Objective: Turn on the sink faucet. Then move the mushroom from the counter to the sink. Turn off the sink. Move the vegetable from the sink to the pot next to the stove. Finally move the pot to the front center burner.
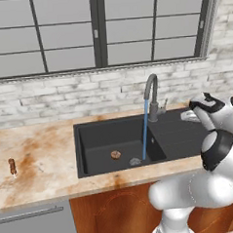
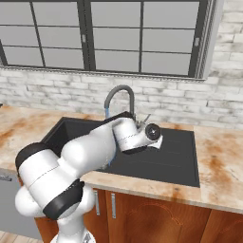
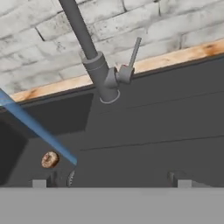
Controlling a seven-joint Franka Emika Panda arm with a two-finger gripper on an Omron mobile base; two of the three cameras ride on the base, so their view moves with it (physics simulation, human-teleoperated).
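The dark grey gooseneck sink faucet [image 1: 151, 94] stands behind the black sink [image 1: 80, 150], and a blue stream of water [image 1: 145, 131] runs from its spout into the basin. The small tan-brown donut [image 1: 116, 154] lies on the basin floor, left of the round drain [image 1: 135, 161]. My gripper [image 1: 189, 116] hovers open over the sink's flat right ledge [image 1: 180, 136], just right of the faucet base, with nothing between its fingers. In the hand view the gripper [image 3: 109, 180] faces the faucet base [image 3: 103, 74] and its thin side lever [image 3: 134, 52], with the donut [image 3: 50, 159] at lower left.
A slim dark reddish-brown stick-like piece [image 1: 12, 166] lies on the marbled counter [image 1: 37, 143] far left of the sink. A pale brick wall and a dark-framed window [image 1: 98, 31] close off the back. In the right base view my arm hides much of the basin [image 2: 175, 161].
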